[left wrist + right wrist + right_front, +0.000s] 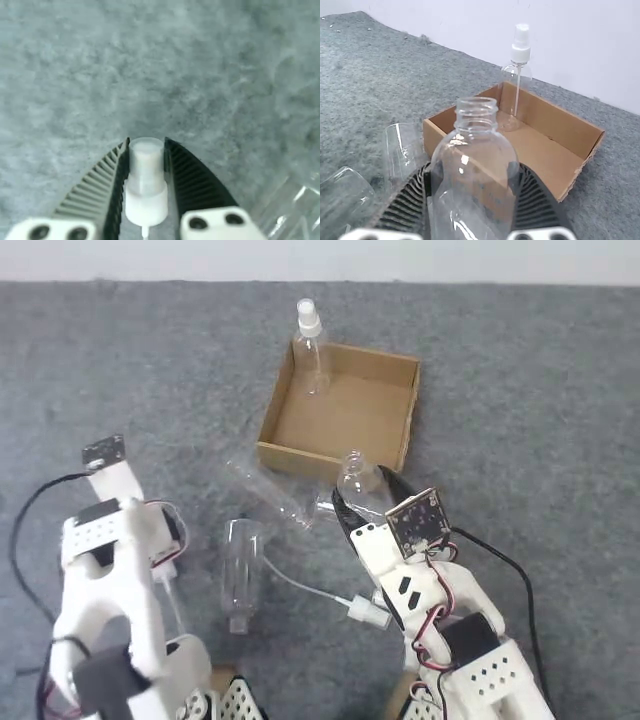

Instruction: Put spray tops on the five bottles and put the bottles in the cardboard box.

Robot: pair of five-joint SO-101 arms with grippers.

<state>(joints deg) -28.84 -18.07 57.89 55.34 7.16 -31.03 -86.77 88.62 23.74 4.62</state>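
Observation:
My right gripper (360, 490) is shut on an upright clear bottle (354, 476) with no top, just in front of the cardboard box (300, 458). In the right wrist view this bottle (472, 170) stands between the black fingers, its open neck up. Inside the box (560, 122), a bottle with a white spray top (311, 345) leans in the far corner. My left gripper (146, 144) is shut on a white spray top (146, 185) over grey carpet. The left arm (110, 550) stands at the near left.
Two clear bottles without tops lie on the carpet: one (265, 490) in front of the box, one (243, 575) between the arms. A loose spray top (366, 611) with a long thin tube lies beside the right arm.

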